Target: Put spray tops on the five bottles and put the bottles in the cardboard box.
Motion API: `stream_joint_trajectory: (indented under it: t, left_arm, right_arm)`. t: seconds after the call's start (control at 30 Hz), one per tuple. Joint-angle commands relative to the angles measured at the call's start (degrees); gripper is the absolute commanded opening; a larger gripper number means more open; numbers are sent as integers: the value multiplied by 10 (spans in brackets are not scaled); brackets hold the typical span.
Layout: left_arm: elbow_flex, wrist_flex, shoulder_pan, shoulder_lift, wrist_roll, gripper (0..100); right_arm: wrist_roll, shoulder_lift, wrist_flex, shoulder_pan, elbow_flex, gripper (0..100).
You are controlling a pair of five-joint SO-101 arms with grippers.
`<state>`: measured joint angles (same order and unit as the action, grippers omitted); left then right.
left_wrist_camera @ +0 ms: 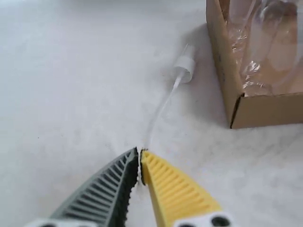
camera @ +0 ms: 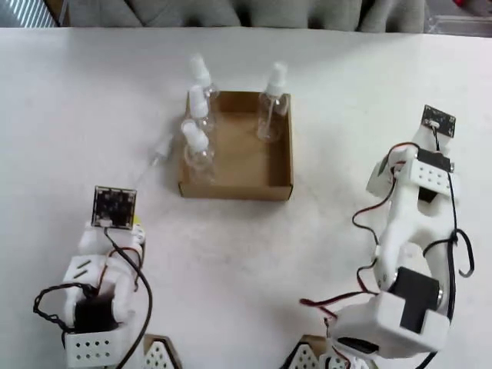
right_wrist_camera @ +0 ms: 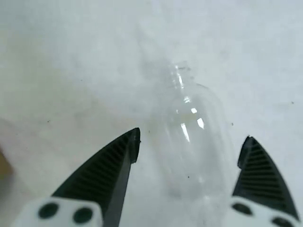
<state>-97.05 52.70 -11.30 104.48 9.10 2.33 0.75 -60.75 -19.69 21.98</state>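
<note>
Right gripper (right_wrist_camera: 191, 138) gapes wide around 1 faint clear bottle (right_wrist_camera: 189, 109); left gripper (left_wrist_camera: 140, 156) closed at tube end of spray top (left_wrist_camera: 182, 73), hold unclear

A white worktop (camera: 69, 92) spreads under everything. Beyond its far edge lies grey cloth (camera: 231, 11), and a pale striped surface (camera: 23, 11) sits at one corner.

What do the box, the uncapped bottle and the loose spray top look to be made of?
Cardboard box: brown matte card, with a raw edge at the corner.
Bottle: clear and glossy, likely plastic; the table shows through and it carries bright highlights.
Spray top: white opaque head with a thin translucent tube, probably plastic.
</note>
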Motion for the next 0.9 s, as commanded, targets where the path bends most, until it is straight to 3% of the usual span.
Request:
stream_joint_trajectory:
  t: [0.0, 0.87]
  left_arm:
    - [0, 1, 7, 3, 4, 24]
    - [0, 2, 7, 3, 4, 24]
  right_arm:
    - [1, 13, -6, 7, -42, 304]
    - [-61, 55, -3, 21, -57, 320]
